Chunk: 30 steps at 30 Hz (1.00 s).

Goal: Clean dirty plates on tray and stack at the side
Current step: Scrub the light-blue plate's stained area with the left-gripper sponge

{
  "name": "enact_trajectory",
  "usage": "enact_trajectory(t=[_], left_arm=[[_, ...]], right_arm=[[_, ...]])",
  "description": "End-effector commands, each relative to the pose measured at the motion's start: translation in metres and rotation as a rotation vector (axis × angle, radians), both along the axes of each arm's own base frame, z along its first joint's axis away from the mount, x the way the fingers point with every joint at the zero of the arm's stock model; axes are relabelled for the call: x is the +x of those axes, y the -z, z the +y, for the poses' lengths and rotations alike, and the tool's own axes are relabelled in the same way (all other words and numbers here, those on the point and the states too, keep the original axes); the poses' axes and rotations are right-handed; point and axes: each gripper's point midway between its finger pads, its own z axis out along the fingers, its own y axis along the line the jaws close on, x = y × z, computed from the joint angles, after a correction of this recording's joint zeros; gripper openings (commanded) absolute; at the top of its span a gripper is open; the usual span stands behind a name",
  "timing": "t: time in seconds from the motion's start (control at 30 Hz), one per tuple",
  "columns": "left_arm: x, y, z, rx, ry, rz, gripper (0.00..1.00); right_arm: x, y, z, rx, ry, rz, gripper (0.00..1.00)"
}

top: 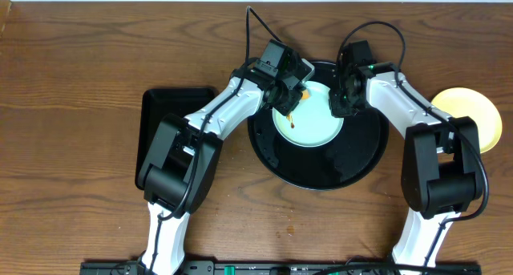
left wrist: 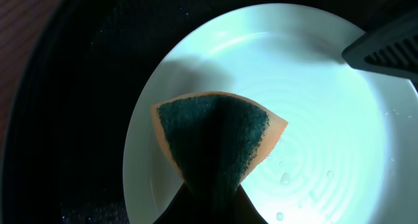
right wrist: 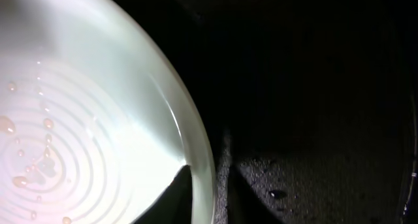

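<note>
Wooden surface [top: 80,66], round black tray [top: 321,175] at centre. One pale plate [top: 313,127] lies in the tray's upper half, and a yellow plate [top: 473,115] sits off to the right on the surface, well apart from the tray. I can't see a third plate.

Risks: the pale plate is wet, with droplets across it in both wrist views, and the tray is glossy. Pushing the sponge [left wrist: 215,139] toward the right edge could pivot or slide the plate. Pressing too hard near an edge could tip it. A loose sponge grip would let the pad fold and skip over spots.

Left jaws are clenched on the sponge, green scrub face over the plate's left part — contact looks likely but isn't certain. Right jaws are nearly closed, straddling the plate's rim on its right side but not gripping it.
</note>
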Motion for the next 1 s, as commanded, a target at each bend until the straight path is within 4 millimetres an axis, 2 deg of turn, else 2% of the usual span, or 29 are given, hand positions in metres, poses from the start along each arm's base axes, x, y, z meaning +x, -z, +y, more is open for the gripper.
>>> enact_trajectory(t=[0.0,0.2,0.4,0.47,0.5,0.53,0.6,0.7,0.97], left_arm=[[0.008,-0.008,0.000,0.001,0.005,-0.036,0.07],[0.011,-0.007,0.004,0.030,0.000,-0.056,0.08],[0.011,-0.006,0.004,0.030,0.001,-0.055,0.08],[0.011,-0.006,0.004,0.030,0.001,-0.055,0.07],[0.011,-0.006,0.004,0.030,0.001,-0.055,0.08],[0.011,-0.006,0.004,0.030,0.001,-0.055,0.07],[0.011,-0.005,0.005,0.032,0.000,-0.052,0.07],[0.009,-0.001,0.005,0.040,0.012,-0.050,0.08],[0.013,0.027,0.014,0.111,0.015,-0.049,0.08]], right_arm=[[0.002,-0.004,-0.001,0.004,0.004,-0.013,0.22],[0.005,-0.003,0.000,0.007,0.004,-0.028,0.20],[0.009,0.007,0.001,0.015,0.004,-0.067,0.19],[0.009,0.011,0.001,0.017,0.004,-0.076,0.14],[0.009,0.012,0.001,0.018,0.004,-0.080,0.04],[0.009,0.013,0.001,0.018,0.004,-0.082,0.01],[0.008,0.014,0.001,0.018,0.004,-0.082,0.01],[0.009,0.014,0.001,0.019,0.004,-0.082,0.01],[0.008,0.014,0.001,0.018,0.004,-0.081,0.01]])
